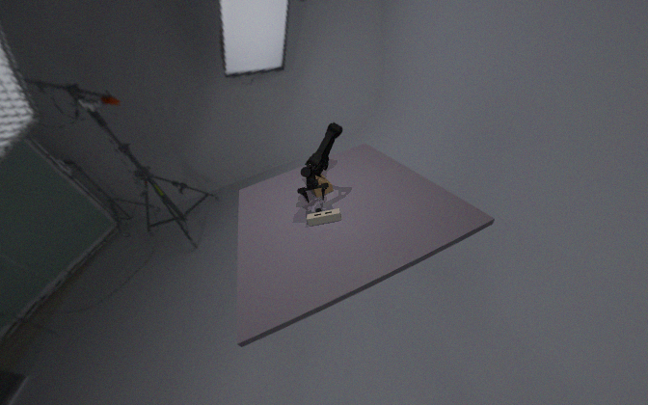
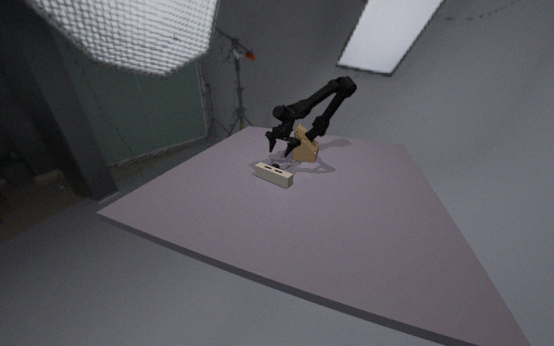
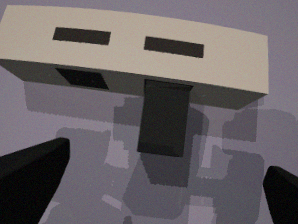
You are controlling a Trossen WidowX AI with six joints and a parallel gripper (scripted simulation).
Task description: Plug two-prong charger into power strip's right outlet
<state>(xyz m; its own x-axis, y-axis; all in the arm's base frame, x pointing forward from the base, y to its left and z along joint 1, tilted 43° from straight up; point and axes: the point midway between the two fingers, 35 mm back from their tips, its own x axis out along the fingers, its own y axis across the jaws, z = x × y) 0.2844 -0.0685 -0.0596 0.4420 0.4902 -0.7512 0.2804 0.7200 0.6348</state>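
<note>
The pale power strip (image 1: pixel 323 219) is resting on the tabletop (image 1: pixel 366 241), displaying 2 dark slots. 1 open gripper (image 1: pixel 315 198) is hovering nearby.

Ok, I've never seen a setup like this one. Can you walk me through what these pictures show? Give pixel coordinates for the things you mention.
There is one machine: a black jointed arm (image 1: pixel 324 148) (image 2: pixel 315 99) ending in a gripper (image 1: pixel 315 202) (image 2: pixel 278 153) (image 3: pixel 170 163) with two fingers. The top picture looks down from high up, the exterior one looks from the side, and the wrist one looks out past the fingers. On the tabletop (image 1: pixel 366 231) (image 2: pixel 350 231) sits a pale power strip (image 1: pixel 324 220) (image 2: pixel 273 176) (image 3: pixel 220 75). A dark charger (image 1: pixel 318 209) (image 2: pixel 275 165) (image 3: pixel 164 120) stands at its side, against the right opening in the wrist view. The gripper is open and holds nothing.
</note>
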